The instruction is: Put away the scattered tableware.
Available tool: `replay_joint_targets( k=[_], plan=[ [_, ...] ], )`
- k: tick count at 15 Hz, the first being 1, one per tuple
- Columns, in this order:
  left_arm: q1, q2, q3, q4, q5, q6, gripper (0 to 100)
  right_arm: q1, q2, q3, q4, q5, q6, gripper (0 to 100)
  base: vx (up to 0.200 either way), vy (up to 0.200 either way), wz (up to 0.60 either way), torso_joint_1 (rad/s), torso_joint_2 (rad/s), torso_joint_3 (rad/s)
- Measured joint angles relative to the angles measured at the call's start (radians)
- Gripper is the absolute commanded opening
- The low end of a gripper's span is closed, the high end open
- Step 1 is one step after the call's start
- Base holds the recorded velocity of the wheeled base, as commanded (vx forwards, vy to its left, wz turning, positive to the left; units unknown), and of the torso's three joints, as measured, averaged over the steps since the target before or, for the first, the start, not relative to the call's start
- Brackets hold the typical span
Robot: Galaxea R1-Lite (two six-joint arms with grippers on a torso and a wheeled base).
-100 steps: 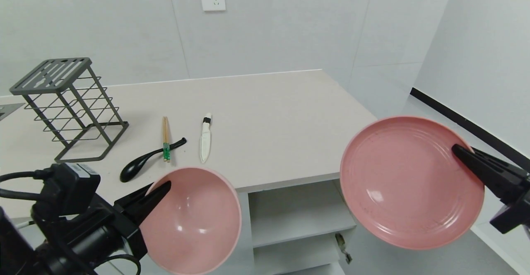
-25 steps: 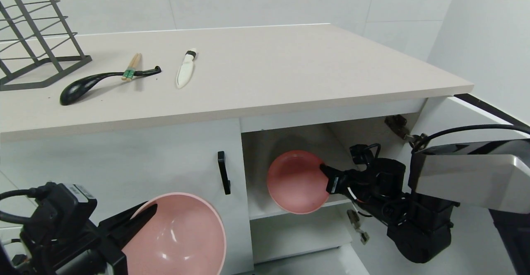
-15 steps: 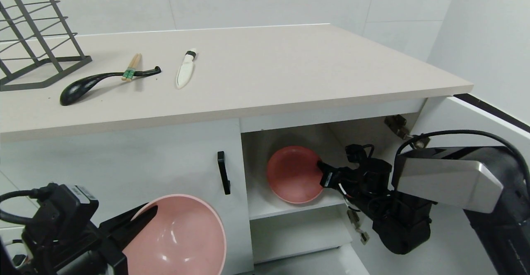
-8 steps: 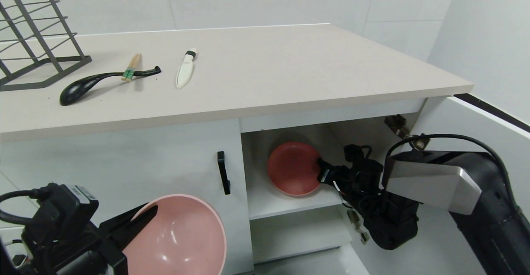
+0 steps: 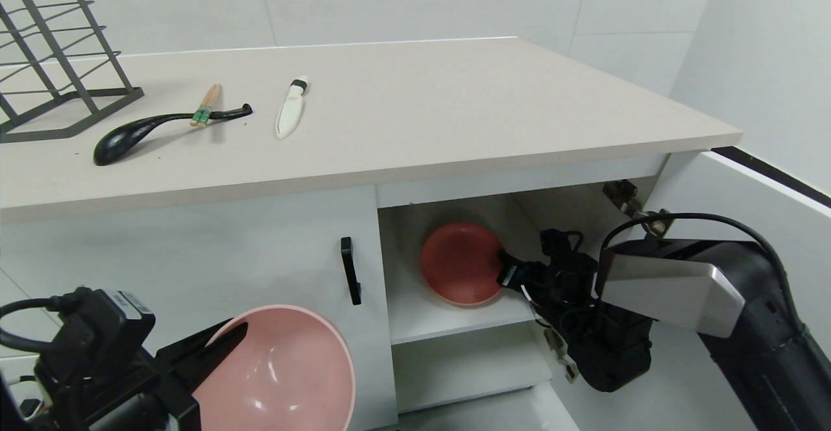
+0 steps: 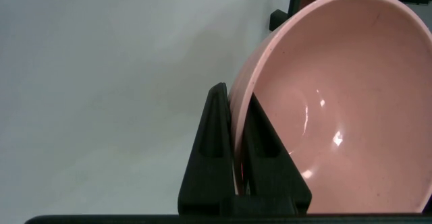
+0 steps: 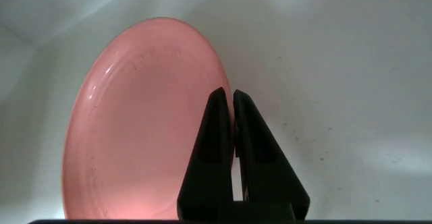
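A pink plate (image 5: 459,263) (image 7: 145,119) sits tilted inside the open cupboard, over its upper shelf (image 5: 448,317). My right gripper (image 5: 503,269) (image 7: 231,119) is shut on the plate's right rim. Low at the left, in front of the closed cupboard door, my left gripper (image 5: 235,330) (image 6: 236,113) is shut on the rim of a pink bowl (image 5: 282,369) (image 6: 331,96). On the countertop (image 5: 415,106) lie a black spoon (image 5: 139,134), a pair of chopsticks (image 5: 206,104) and a white knife (image 5: 291,108).
A dark wire rack (image 5: 55,48) stands at the counter's far left. The left cupboard door has a black handle (image 5: 350,280). The right door (image 5: 746,191) is swung open, its hinge (image 5: 620,197) showing. A lower shelf (image 5: 464,366) lies beneath the plate's shelf.
Since 6.7 s ago the camera dropped and the plate came down off counter height. In the last seconds the right arm pushed the plate deeper into the cupboard. The left arm held still.
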Motion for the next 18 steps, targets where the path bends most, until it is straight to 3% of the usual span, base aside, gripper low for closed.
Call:
replay_joint_targets(
  k=[6, 7, 10, 14, 18],
  plan=[
    [-0.001, 0.000, 0.000, 0.002, 0.000, 0.000, 0, 0.000, 0.019, -0.001, 0.000, -0.008, -0.003, 0, 0.000, 0.000, 0.00, 0.000, 0.00, 0.000],
    [-0.001, 0.000, 0.000, 0.002, 0.000, 0.000, 0, -0.001, 0.021, -0.001, 0.000, -0.008, -0.004, 100, 0.000, 0.000, 0.00, 0.000, 0.00, 0.000],
    [-0.001, 0.000, 0.000, 0.009, 0.000, 0.001, 0, -0.001, 0.025, 0.000, 0.000, -0.009, -0.011, 100, 0.000, 0.000, 0.00, 0.000, 0.00, 0.000],
    [-0.004, 0.001, 0.000, 0.016, -0.001, 0.001, 0, 0.001, -0.015, 0.032, 0.000, -0.094, -0.037, 100, 0.000, 0.000, 0.00, 0.000, 0.00, 0.000],
    [-0.007, 0.001, 0.000, 0.012, -0.001, 0.002, 0, 0.048, -0.293, 0.249, 0.000, -0.124, -0.050, 100, 0.000, 0.000, 0.00, 0.000, 0.00, 0.000]
  ],
)
